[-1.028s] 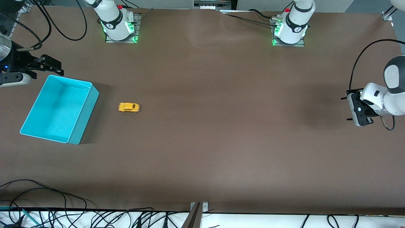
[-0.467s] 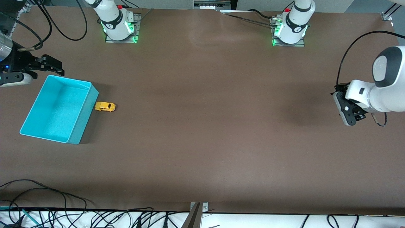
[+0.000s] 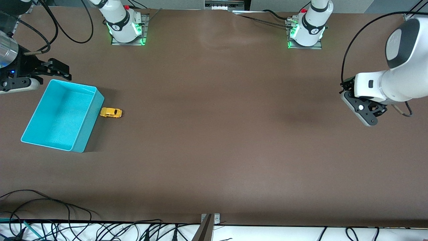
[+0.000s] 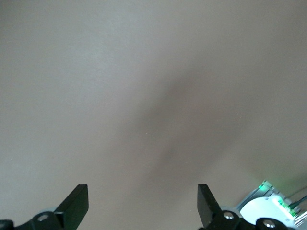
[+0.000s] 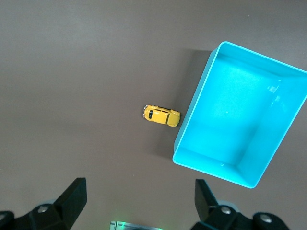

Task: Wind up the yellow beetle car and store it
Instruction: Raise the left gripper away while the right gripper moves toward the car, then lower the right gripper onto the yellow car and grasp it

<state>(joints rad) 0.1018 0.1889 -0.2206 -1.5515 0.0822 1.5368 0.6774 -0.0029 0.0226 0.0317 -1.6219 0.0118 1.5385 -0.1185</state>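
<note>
Resting on its wheels on the table (image 3: 217, 140), the car (image 3: 111, 112) sits at three o'clock from the bin (image 3: 87, 129) in the front view, toward the right arm's end of the table. Its long axis runs nine-to-three on that clock face, along the table's length. One end meets, or all but meets, the bin's long wall. Which end is the nose I cannot tell. The roof is up and a dark window shows on top.

The bin is turquoise, open at the top and turned a little, so its long axis runs from about one o'clock to seven o'clock. The car lies outside it, beside the wall that faces the left arm's end.

The right gripper (image 5: 139, 191) hangs at about eleven o'clock from the bin, near its corner. Its fingers stand wide apart with nothing between them, and its wrist view looks down on car and bin together.

The left gripper (image 4: 143, 196) hangs over bare table at the left arm's end — three o'clock in the front view, well apart from the car. Its fingers are also spread wide and hold nothing.

Both bases (image 3: 306, 33) glow green at twelve o'clock, and cables (image 3: 50, 214) trail along the table's near edge at about seven.
</note>
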